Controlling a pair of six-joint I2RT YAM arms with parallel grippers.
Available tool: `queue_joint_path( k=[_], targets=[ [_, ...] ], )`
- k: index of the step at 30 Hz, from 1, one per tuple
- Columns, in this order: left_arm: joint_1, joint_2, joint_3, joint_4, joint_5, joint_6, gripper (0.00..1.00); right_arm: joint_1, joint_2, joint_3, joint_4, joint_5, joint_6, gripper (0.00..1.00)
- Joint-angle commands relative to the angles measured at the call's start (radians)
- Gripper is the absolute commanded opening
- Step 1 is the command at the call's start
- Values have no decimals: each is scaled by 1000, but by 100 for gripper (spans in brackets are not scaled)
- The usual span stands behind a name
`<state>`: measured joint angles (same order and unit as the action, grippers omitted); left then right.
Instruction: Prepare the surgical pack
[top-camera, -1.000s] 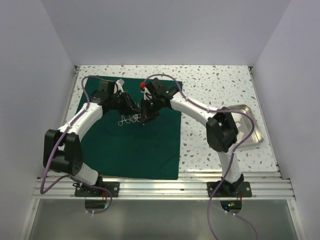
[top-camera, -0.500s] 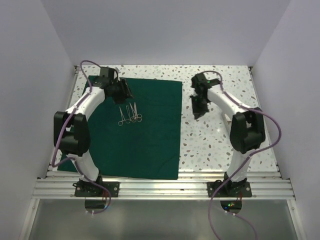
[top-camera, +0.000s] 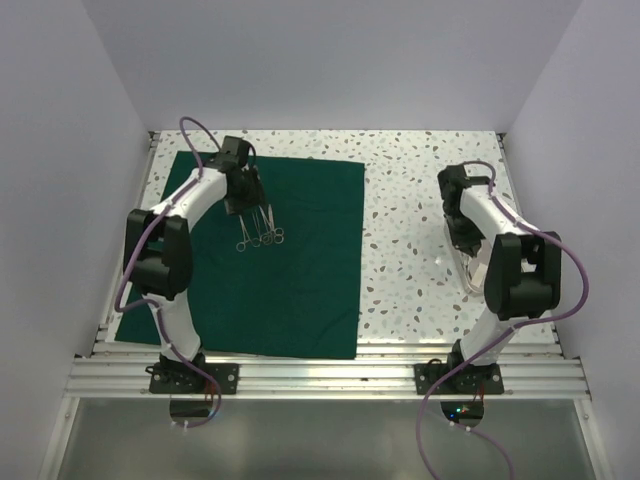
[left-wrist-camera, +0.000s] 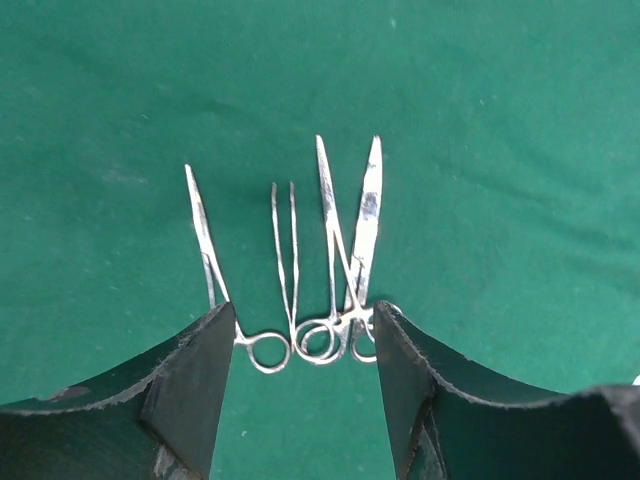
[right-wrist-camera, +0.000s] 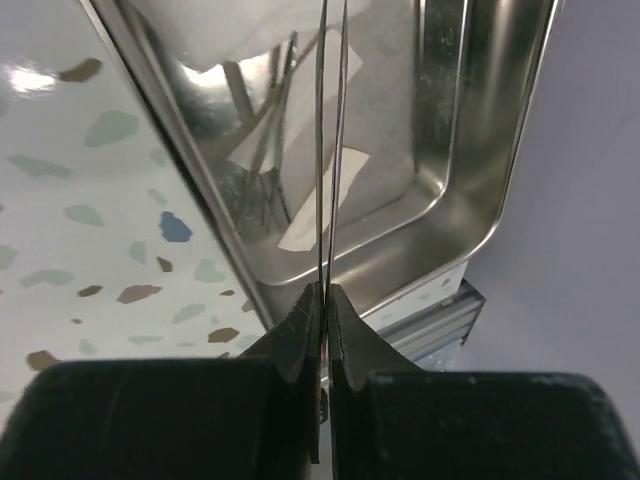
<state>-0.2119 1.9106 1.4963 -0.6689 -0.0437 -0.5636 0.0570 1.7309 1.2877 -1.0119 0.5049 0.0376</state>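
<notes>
Two hazards: hovering with left fingers (top-camera: 245, 197) wide over instruments (left-wrist-camera: 300, 260) on cloth (top-camera: 300, 280) spread at 9 o'clock of tabletop (top-camera: 420, 170), risking scattering them; pinching tweezers (right-wrist-camera: 330, 150) in right fingers (right-wrist-camera: 312, 335) above tray (right-wrist-camera: 440, 150), risking slippage.

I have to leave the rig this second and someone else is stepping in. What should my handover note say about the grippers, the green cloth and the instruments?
The left gripper is open and empty, low over the instruments.
The right gripper is shut on a thin metal tool, above the steel tray.
The surgical pack lies spread flat and unfolded on the left of the table. The instruments lie side by side on its far half.
Done: cloth laid out, several instruments placed on it.
Left, probably: set down the held tool, then pass the remaining instruments from the cloth to the tray.
</notes>
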Motion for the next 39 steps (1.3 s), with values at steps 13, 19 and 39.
queue_joint_path(
  k=[13, 19, 39],
  targets=[
    [-67, 114, 119, -120, -113, -32, 62, -82, -18, -104, 23, 75, 11, 45],
    [-73, 93, 88, -129, -165, -39, 57, -80, -34, 59, -91, 86, 114, 54],
    [-73, 156, 47, -69, -150, -10, 33, 109, -194, 246, -223, -256, 314, 52]
  ],
)
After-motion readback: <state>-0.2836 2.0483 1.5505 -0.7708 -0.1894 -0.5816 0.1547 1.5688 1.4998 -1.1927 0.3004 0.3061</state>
